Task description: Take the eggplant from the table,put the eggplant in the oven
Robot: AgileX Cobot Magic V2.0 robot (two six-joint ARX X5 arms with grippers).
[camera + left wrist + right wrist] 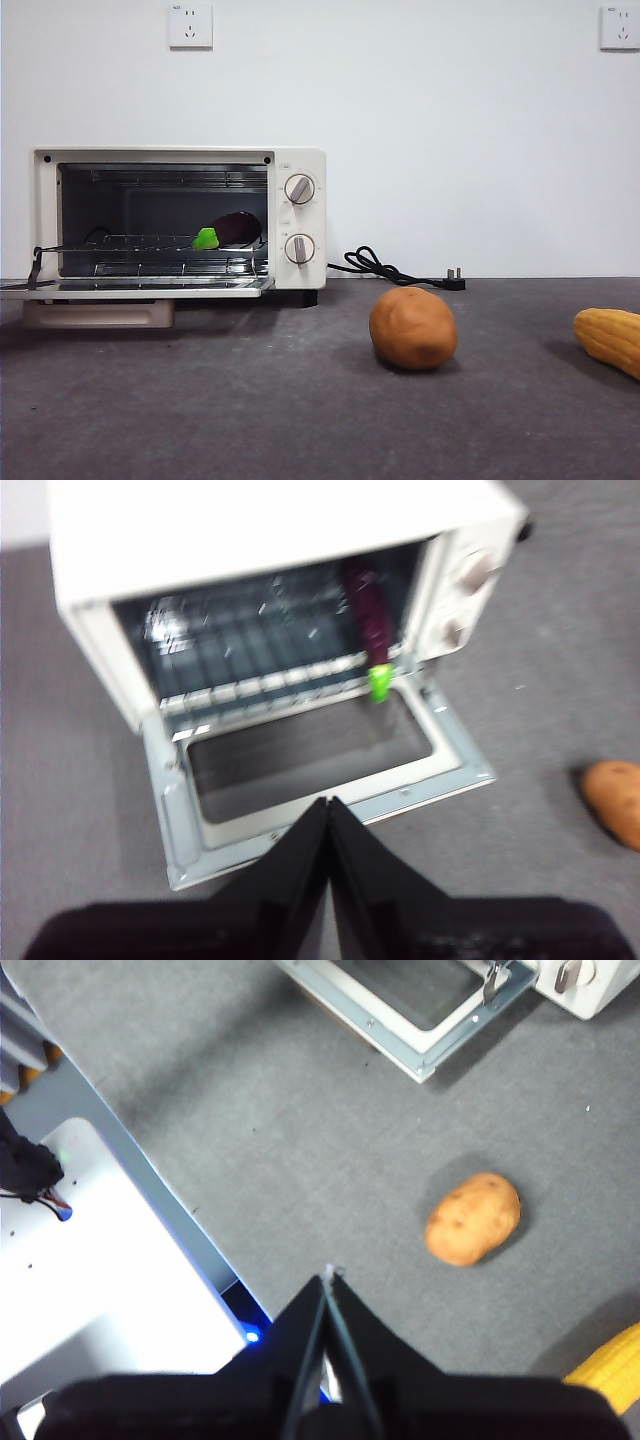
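The dark purple eggplant with its green cap lies on the wire rack inside the cream-white oven, toward the side with the knobs. In the left wrist view the eggplant rests on the rack with its green end at the rack's front edge. The oven door hangs fully open. My left gripper is shut and empty, held back above the door's outer edge. My right gripper is shut and empty, above the grey table, well away from the oven. Neither arm shows in the front view.
An orange-brown potato sits on the table right of the oven, also in the right wrist view as the potato. A yellow corn cob lies at the far right. The oven's black cable and plug lie by the wall. A white robot base borders the table.
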